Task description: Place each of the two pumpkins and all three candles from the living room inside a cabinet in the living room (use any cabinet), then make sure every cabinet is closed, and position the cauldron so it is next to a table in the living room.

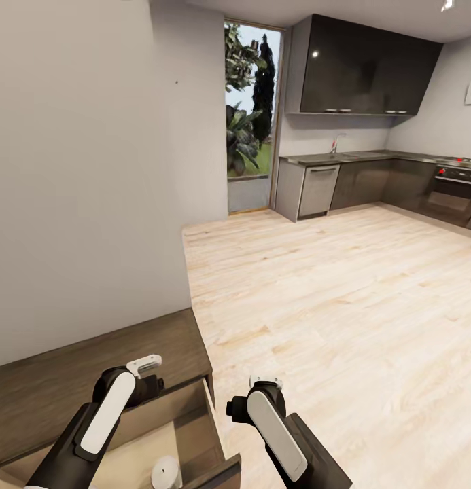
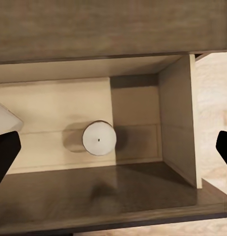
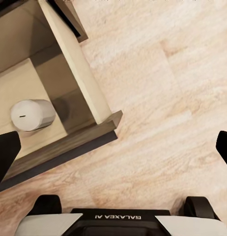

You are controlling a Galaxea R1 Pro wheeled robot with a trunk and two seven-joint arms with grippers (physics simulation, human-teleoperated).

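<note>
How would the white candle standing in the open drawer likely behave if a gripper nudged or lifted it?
The candle stands upright on a flat end, so a low push probably slides it. Short and squat, it seems unlikely to tip, but would roll if toppled. Its smooth round side may slip between the jaws.

The head camera looked forward and down from high over both arms, along the wooden floor toward the far kitchen; at its lower edge it caught the open drawer of the cabinet. The left wrist camera looked straight down into this drawer from near; the right wrist camera also faced down, over the drawer's corner and the floor; all three shared the drawer and the candle inside.
</note>
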